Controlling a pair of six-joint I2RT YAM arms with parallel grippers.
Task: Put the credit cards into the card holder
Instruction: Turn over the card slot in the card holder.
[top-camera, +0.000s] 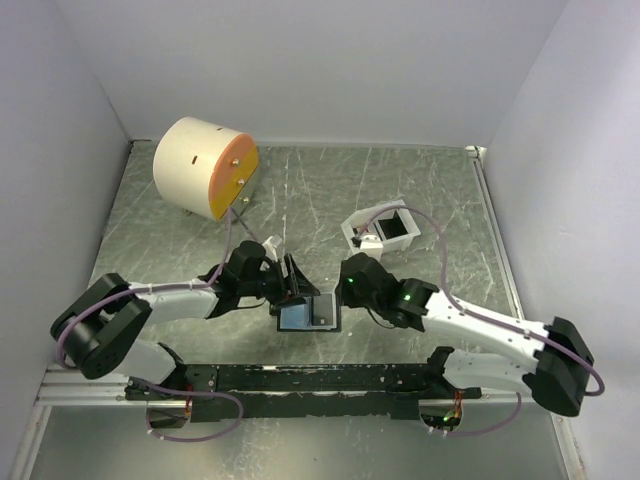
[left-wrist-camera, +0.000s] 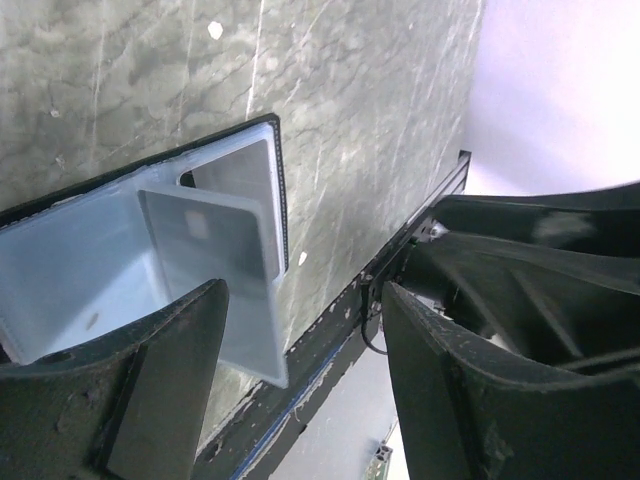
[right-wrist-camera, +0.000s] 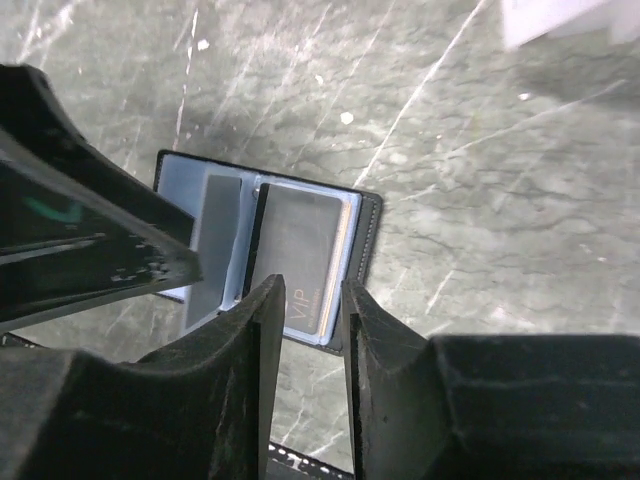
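Insertion step: VIP card (right-wrist-camera: 300, 250) is sitting in the open card holder (top-camera: 310, 316), the holder's grey plastic leaf beside it. Over the holder's right edge the right gripper (right-wrist-camera: 308, 292) is hovering, jaws narrowly apart, empty. At the holder's left the left gripper (left-wrist-camera: 302, 292) is gaping wide, empty. Next, likely: fetching another card.

Left end effector (left-wrist-camera: 305, 300) gapes wide; right end effector (right-wrist-camera: 312, 300) narrowly parted, pointing down.

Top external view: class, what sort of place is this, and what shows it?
Probably a robotics lab test cell: plain white walls box in a marbled table, the left arm and right arm stand on a rail at its near edge, and props like a cream cylinder lie out.
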